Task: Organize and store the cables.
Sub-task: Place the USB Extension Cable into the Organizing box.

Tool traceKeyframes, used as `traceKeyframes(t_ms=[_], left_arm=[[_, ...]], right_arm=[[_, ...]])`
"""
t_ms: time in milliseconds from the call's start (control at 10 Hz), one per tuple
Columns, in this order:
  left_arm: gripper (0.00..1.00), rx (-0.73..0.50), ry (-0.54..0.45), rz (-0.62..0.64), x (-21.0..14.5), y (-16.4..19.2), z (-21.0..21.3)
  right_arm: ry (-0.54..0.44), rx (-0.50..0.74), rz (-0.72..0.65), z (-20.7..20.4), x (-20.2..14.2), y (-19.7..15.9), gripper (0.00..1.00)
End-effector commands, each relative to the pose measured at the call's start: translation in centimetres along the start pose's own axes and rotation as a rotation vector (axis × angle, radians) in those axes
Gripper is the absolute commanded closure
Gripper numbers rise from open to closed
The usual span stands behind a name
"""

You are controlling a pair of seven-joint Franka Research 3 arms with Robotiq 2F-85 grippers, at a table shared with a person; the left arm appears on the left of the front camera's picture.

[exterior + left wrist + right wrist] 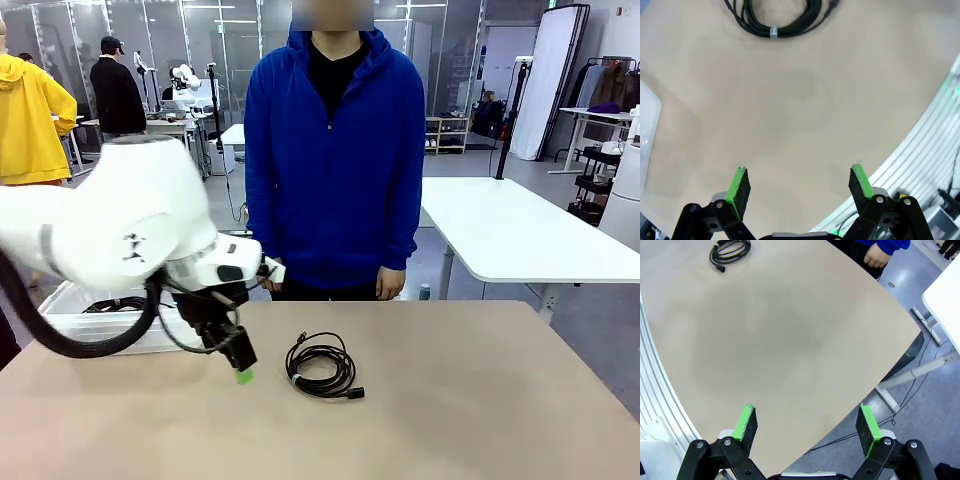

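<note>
Though near — cable (pixel 321 366) outside jaws

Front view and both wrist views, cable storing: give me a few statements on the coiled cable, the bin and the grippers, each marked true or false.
1. A coiled cable lies on the table, with nothing gripping it. True.
2. The left gripper is shut on the cable. False: its jaws stand open over bare table, apart from the coil.
3. The right gripper is open and holds nothing. True.
4. The clear bin at the table's left side has no cord in it. False: a black cord lies inside.
5. The person is handing over a cable. False: the person's hands hang at their sides.
</note>
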State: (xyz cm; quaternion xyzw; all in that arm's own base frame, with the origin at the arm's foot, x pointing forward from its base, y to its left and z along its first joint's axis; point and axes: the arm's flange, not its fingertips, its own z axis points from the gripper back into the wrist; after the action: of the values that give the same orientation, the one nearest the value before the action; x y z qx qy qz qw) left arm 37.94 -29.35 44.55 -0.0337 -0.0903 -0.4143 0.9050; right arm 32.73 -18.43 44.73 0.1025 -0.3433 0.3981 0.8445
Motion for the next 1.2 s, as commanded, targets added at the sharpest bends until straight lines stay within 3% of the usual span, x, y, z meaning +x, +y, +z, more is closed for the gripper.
traceKeyframes(t_ms=[0, 400, 1100], left_arm=[[0.00, 0.048, -0.002, 0.020, 2.1, -0.6, -0.7], [0.00, 0.055, -0.030, 0.026, 4.1, -1.3, -1.5], [0.00, 0.061, -0.025, 0.028, 10.7, 1.3, -5.1]], right_arm=[[0.000, 0.002, -0.025, 0.0, 0.2, 0.0, 0.00], [0.000, 0.002, -0.025, 0.0, 0.2, 0.0, 0.00], [0.000, 0.002, -0.025, 0.0, 0.2, 0.0, 0.00]])
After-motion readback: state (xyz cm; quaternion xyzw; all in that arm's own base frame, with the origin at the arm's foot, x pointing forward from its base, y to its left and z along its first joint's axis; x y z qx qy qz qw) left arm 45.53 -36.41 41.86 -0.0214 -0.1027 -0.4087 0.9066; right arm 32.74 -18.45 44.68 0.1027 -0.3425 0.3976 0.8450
